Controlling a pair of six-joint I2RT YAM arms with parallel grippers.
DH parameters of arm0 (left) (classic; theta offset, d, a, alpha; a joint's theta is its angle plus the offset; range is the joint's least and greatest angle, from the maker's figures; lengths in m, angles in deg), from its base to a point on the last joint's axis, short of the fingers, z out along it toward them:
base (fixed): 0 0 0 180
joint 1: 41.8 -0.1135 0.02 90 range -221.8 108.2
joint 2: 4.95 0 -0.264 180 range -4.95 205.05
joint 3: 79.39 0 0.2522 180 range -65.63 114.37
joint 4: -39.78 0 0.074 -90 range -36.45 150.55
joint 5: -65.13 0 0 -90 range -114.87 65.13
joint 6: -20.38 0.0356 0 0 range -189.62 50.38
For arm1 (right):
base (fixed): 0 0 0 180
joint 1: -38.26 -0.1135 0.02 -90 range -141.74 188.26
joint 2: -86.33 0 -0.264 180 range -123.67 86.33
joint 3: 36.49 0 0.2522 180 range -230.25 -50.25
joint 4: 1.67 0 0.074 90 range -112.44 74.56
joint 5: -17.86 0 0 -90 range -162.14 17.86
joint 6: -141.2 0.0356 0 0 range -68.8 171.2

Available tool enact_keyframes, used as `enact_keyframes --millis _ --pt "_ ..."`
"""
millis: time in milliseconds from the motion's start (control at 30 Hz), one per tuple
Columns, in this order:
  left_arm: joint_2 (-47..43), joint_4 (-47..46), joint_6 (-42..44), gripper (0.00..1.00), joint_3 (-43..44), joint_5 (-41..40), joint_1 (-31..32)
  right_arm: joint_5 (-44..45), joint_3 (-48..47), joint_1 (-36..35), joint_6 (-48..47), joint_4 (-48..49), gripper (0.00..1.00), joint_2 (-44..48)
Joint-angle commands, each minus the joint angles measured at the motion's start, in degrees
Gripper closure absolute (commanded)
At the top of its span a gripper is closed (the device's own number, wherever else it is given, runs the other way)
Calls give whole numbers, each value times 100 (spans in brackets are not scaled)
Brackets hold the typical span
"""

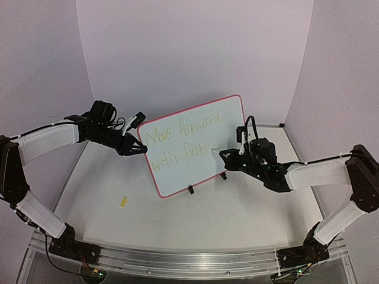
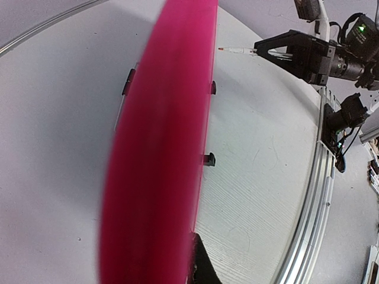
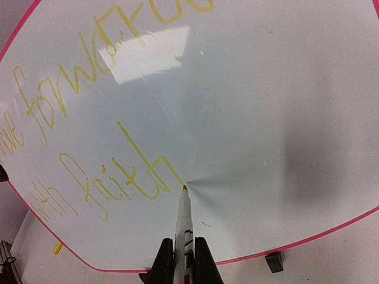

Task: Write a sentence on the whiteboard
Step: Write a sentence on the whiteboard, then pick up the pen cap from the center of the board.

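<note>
- Well, the table (image 1: 237, 219) was the biggest thing in my view; the whiteboard (image 1: 183, 174) stood near its middle on two black feet (image 1: 191, 190), leaning back and facing the arms, its red-pink rim tilted up toward the right.
- The left gripper (image 1: 139, 148) was clenched on the board's left edge; from the left wrist camera the rim ran edge-on and blurred right through the frame, so I judged this arm was bracing the board.
- The right gripper (image 3: 180, 260) was closed around a marker (image 3: 182, 219), reaching in from the right toward the lower part of the board.
- The sentence (image 1: 180, 142) sat in two yellow-green cursive lines, "Move forward" above "with faith"; it filled the left and centre of the board, with bare white to the right of "faith".
- The marker's tip rested on the board just after the final "h"; I took the writing itself to be at its last stroke, or done.
- A small yellow piece (image 1: 123, 202), perhaps the cap, lay on the table left of the board, well apart from both arms.
- Next, I judged, the tip wanted lifting straight back off the surface; a sideways drag would streak the ink; the left hold should not slacken until the marker was clear.
</note>
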Motion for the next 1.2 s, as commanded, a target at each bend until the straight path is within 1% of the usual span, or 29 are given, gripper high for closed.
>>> enact_keyframes --millis 0,867,1000,1167 --pt "295 328 309 100 -63 -529 214 158 137 25 37 154 100 493" --pt "304 329 309 100 -62 -529 214 369 -195 25 -101 177 100 -300" --pt "304 332 304 100 -62 -521 213 402 -141 25 -89 204 100 -200" --pt "262 297 262 100 -63 -512 215 600 186 25 -98 360 100 337"
